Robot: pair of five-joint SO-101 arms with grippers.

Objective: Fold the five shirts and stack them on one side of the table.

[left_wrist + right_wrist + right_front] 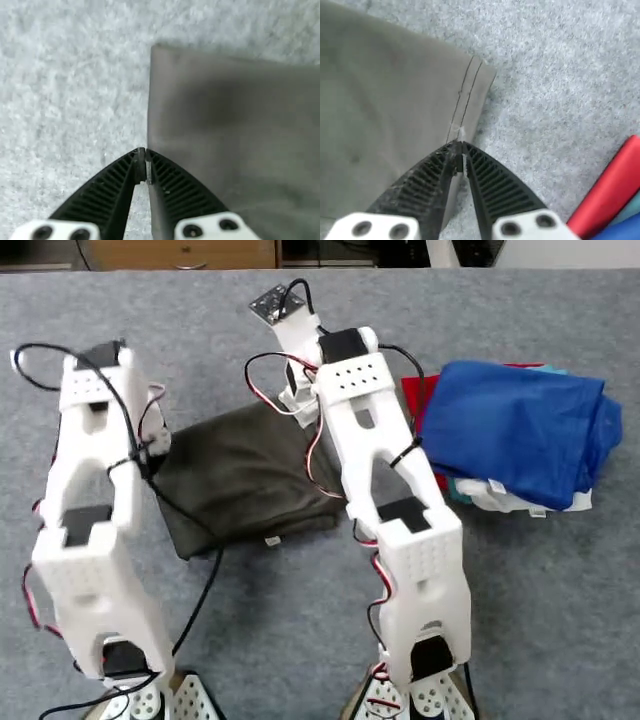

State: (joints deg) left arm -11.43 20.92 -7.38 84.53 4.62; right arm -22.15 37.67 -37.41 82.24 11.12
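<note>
A dark olive shirt [240,480] lies folded in a rough rectangle at the table's middle. My left gripper [142,159] is shut empty just above its side edge [150,100], on the left side of the table under the left arm [95,490]. At the shirt's far right corner, my right gripper [459,149] is shut empty just above the stitched hem [467,95] under the right arm [370,450]. On the right side of the table sits a stack of folded shirts with a blue shirt [520,430] on top.
Red [415,392], teal and white [500,498] folded shirts show under the blue one, close beside the right arm. The red fold [610,185] lies near my right gripper. Grey felt table [560,620] is bare in front. Wooden furniture stands behind the far edge.
</note>
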